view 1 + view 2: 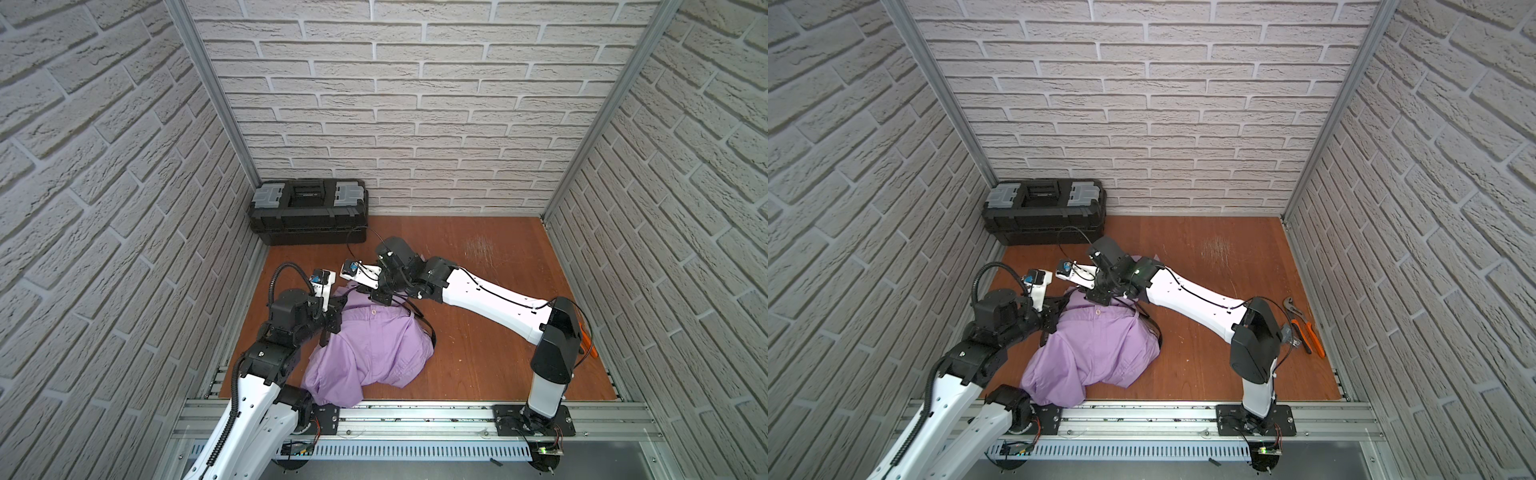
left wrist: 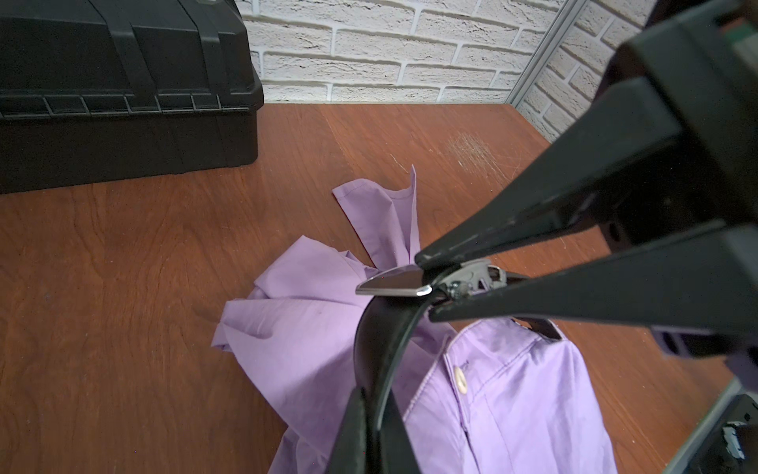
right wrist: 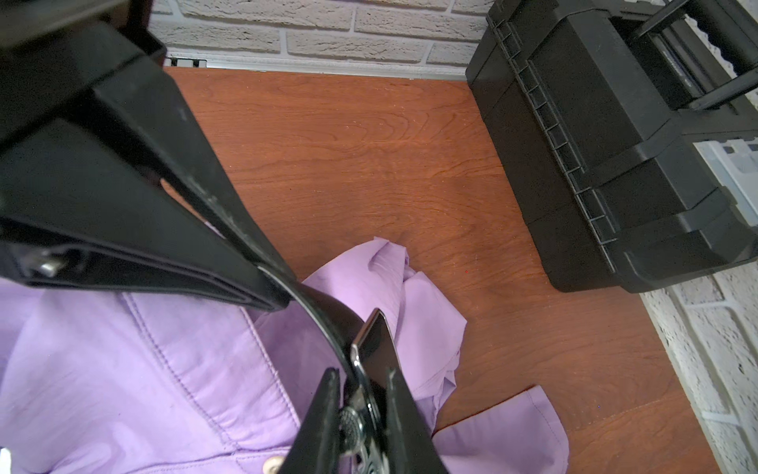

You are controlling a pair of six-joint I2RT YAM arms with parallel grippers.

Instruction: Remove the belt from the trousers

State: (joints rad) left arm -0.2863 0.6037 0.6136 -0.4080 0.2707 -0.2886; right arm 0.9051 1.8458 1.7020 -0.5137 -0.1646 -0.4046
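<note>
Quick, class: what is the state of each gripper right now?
Left gripper: closed on the belt.
Right gripper: closed on the buckle.

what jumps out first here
The lilac trousers lie crumpled on the wooden table, toward its front left. The left gripper pinches the black belt strap while the right gripper clamps its silver buckle. A black toolbox sits in the back left corner.

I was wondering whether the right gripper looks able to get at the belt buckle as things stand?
Yes, it seems so: the right gripper is shut on the buckle itself. The left gripper pinches the belt just beside it, over the trousers, and leaves the buckle uncovered.
</note>
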